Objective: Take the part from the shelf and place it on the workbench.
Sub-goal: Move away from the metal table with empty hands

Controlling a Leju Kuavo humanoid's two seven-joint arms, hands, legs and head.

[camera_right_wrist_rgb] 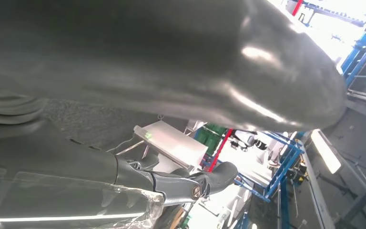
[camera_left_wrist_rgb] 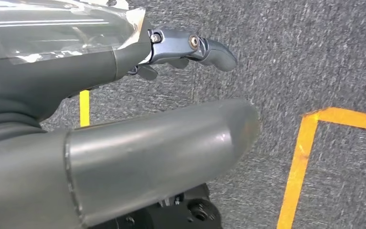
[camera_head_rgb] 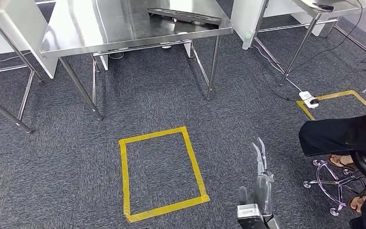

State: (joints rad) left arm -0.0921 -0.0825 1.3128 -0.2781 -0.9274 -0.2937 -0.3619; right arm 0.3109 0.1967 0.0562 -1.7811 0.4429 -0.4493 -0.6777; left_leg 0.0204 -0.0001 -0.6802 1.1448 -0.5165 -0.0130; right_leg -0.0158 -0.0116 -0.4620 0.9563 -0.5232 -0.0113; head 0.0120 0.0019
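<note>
From the head view, the robot is looking down at a dark grey carpet floor (camera_head_rgb: 76,167). A shiny steel workbench (camera_head_rgb: 86,28) is standing at the far side. A long dark metal part (camera_head_rgb: 183,15) is lying flat on top of it, near the front right corner. A square of yellow tape (camera_head_rgb: 159,174) is sticking to the carpet in front of the workbench. A second bit of yellow tape (camera_head_rgb: 336,98) is showing off to the right, with a white power strip (camera_head_rgb: 308,99) lying just beside it. A person's leg in dark trousers (camera_head_rgb: 338,136) is reaching in from the right edge, above a wheeled chair base (camera_head_rgb: 333,183). The right hand (camera_head_rgb: 262,164) is hanging low at the bottom of the picture. Its fingers are pointing forward and upward, and it is holding nothing.

In the left wrist view, the left hand (camera_left_wrist_rgb: 162,95) is hanging over the carpet near lines of yellow tape. Its thick grey thumb (camera_left_wrist_rgb: 171,148) is sticking out, and a dark finger (camera_left_wrist_rgb: 195,50) is stretching out apart from it. Nothing is sitting between them.

In the right wrist view, the right hand is very close to the camera. A dark finger (camera_right_wrist_rgb: 205,181) is reaching out apart from the big grey thumb (camera_right_wrist_rgb: 248,67), with nothing between them. Behind them, blue metal racks (camera_right_wrist_rgb: 286,162) and a white table (camera_right_wrist_rgb: 171,143) are showing, bright and blurry.
</note>
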